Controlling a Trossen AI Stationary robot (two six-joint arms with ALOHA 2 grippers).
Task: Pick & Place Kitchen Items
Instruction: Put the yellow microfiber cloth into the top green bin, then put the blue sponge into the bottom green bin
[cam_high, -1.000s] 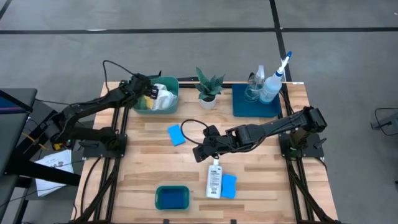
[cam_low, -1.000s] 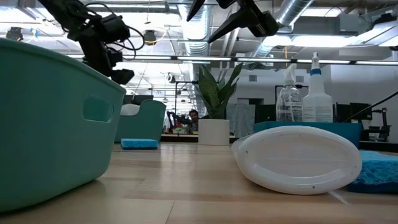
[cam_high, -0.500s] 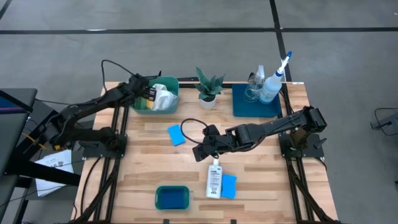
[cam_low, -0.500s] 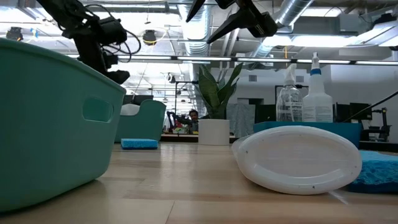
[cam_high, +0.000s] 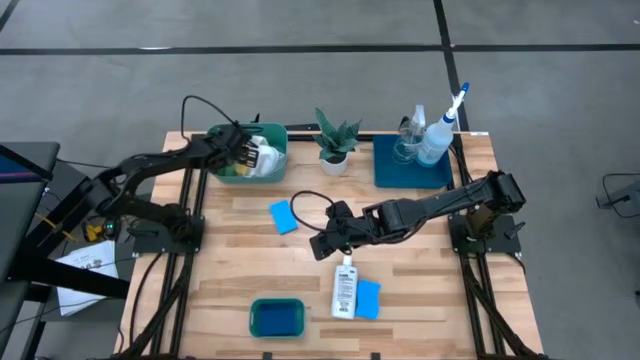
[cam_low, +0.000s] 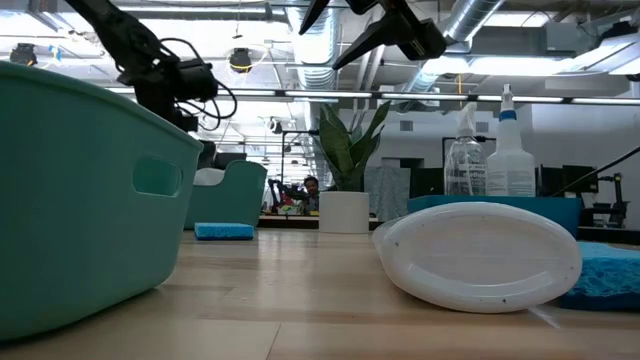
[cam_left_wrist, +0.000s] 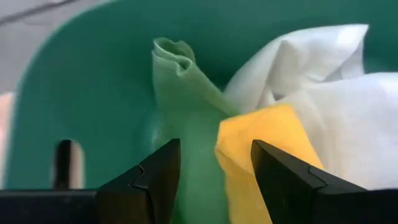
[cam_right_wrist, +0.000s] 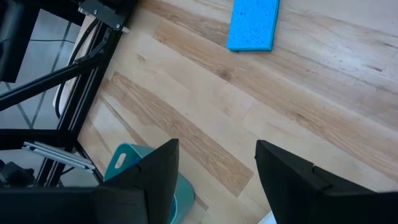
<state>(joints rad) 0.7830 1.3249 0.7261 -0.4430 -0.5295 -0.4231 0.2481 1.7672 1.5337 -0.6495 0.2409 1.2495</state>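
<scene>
The left tool (cam_left_wrist: 211, 171) hangs with its jaws apart over the green tub (cam_high: 272, 152) at the surface's far left, where green (cam_left_wrist: 186, 81), yellow (cam_left_wrist: 267, 140) and white cloths (cam_left_wrist: 323, 68) lie bunched. These look soft, light and limp, so a pinch on a raised fold, such as the green cloth's upstanding ridge, should hold best. The right tool (cam_high: 322, 243), jaws also apart and empty, waits mid-surface just above the small white bottle (cam_high: 344, 288).

Crumpled green cloth (cam_left_wrist: 186, 93), yellow cloth (cam_left_wrist: 264, 146) and white cloth (cam_left_wrist: 323, 81) lie bunched just ahead of the left gripper (cam_left_wrist: 214, 168); the yellow seemingly overlaps the white.
</scene>
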